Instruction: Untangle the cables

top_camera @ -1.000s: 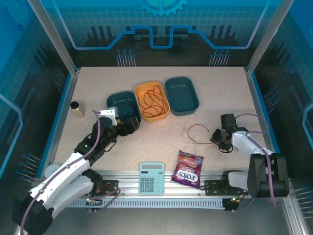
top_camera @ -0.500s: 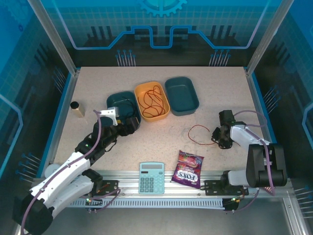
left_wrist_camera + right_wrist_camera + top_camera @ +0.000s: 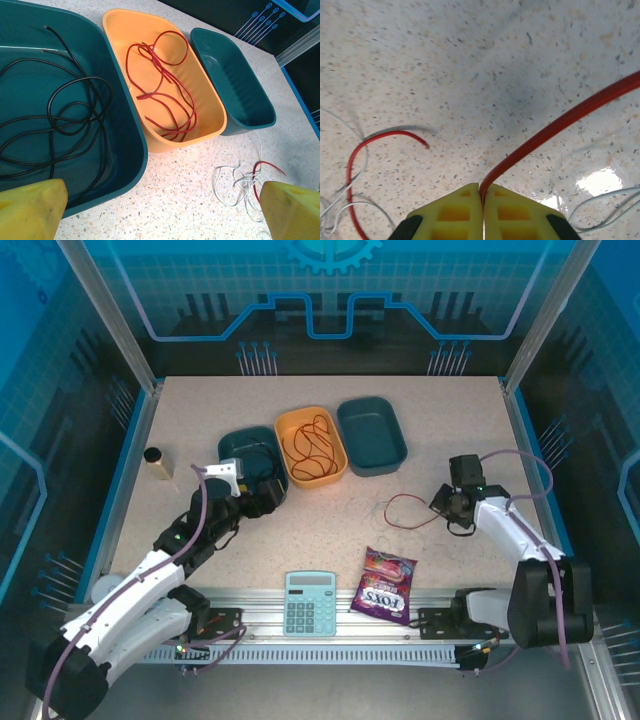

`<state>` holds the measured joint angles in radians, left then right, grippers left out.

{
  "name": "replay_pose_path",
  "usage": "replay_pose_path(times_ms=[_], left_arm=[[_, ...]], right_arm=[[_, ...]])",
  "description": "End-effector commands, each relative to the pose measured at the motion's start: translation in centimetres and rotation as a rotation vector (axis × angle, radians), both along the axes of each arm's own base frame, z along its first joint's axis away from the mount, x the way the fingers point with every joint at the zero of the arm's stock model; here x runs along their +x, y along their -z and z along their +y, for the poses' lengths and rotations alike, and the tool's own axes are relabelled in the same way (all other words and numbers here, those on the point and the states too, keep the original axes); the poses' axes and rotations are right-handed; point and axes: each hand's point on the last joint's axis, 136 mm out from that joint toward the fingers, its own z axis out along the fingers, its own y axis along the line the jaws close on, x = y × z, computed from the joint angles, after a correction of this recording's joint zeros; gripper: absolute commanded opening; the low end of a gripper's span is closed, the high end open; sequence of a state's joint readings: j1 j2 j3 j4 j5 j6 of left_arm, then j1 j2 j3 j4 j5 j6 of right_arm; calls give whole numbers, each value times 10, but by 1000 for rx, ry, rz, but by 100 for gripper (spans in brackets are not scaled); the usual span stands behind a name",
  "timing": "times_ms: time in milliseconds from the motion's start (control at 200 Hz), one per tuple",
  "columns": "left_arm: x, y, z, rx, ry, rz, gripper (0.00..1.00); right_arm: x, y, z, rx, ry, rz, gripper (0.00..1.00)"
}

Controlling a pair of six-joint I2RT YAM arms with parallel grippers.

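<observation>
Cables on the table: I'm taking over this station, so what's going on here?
The right hand is shut on one red cable lying on the table beside a loose white cable. The left hand hangs open by the teal bin holding the black cable. A second red cable lies in the orange bin.

Teal bin (image 3: 126,131), black cable (image 3: 65,120) inside; orange bin (image 3: 210,100), red cable (image 3: 161,75) inside — white cable (image 3: 218,187) beside

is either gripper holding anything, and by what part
The right gripper is shut on the loose red cable, pinched at its fingertips; whether at the cable's end cannot be told. The left gripper holds nothing.
</observation>
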<state>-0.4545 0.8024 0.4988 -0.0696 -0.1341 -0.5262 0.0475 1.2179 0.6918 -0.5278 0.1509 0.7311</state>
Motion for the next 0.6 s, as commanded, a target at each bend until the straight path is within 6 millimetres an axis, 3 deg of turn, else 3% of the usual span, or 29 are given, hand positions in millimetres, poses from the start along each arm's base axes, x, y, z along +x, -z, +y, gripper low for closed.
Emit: replay_pose_path(times_ms=[0, 425, 455, 480, 595], left_arm=[[3, -7, -2, -26, 3, -16, 99], [3, -7, -4, -29, 6, -13, 99], [4, -6, -4, -28, 6, -12, 99], [4, -6, -4, -29, 5, -12, 99], [4, -5, -4, -29, 6, -7, 99]], right_arm=[[5, -25, 2, -25, -32, -65, 1], [11, -121, 11, -152, -180, -310, 0], [9, -121, 13, -161, -196, -305, 0], [12, -137, 15, -163, -203, -337, 0], [11, -160, 26, -161, -252, -374, 0]])
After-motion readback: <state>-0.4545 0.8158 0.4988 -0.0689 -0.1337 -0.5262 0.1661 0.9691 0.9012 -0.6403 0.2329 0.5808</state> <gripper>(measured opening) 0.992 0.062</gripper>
